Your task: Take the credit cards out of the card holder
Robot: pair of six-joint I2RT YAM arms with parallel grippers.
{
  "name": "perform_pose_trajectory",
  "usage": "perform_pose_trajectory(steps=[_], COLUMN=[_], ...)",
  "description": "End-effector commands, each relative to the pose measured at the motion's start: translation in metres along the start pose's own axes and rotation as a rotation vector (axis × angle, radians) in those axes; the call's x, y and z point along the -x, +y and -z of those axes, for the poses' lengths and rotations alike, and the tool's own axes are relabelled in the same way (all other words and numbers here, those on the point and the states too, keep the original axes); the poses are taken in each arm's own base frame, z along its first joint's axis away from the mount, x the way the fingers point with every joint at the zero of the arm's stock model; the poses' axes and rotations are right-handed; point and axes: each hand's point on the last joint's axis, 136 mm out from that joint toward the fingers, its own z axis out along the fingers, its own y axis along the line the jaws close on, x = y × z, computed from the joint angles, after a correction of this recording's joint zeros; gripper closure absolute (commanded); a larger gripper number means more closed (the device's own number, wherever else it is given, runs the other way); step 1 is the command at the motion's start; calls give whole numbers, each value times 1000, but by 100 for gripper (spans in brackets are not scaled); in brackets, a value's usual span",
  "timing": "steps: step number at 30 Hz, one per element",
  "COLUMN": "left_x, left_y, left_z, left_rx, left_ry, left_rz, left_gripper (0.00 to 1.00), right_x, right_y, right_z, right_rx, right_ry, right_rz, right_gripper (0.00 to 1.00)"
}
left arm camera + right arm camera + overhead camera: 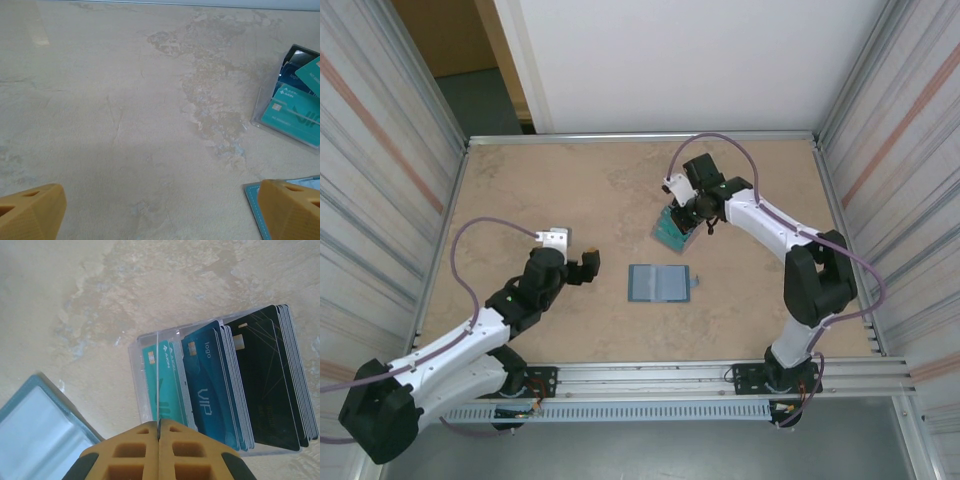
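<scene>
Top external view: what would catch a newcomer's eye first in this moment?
A clear box filed with teal, blue and black credit cards sits right of centre, with the shut right gripper directly over it. The slate-blue card holder lies opened flat in the middle, and the open left gripper is just to its left.
</scene>
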Motion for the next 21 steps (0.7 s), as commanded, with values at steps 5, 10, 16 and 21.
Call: perform_pose_trajectory(steps=[5,10,16,21], left_x=[3,1,-1,-1], left_y=[3,3,5,7], left_z=[2,2,1,1], left_rx=[-1,0,3,7], left_ry=[-22,-20,-13,-16], left_rz=[14,14,18,26], left_gripper=[1,1,1,1], right_x=[-6,-7,-7,-9], right_y=[-14,-16,-9,-9], right_z=[-10,-15,-17,-19], right_rx=[-48,-44,-6,-7], right_ry=[80,96,102,113], right_rz=[69,78,91,100], right_gripper=[100,100,100,100])
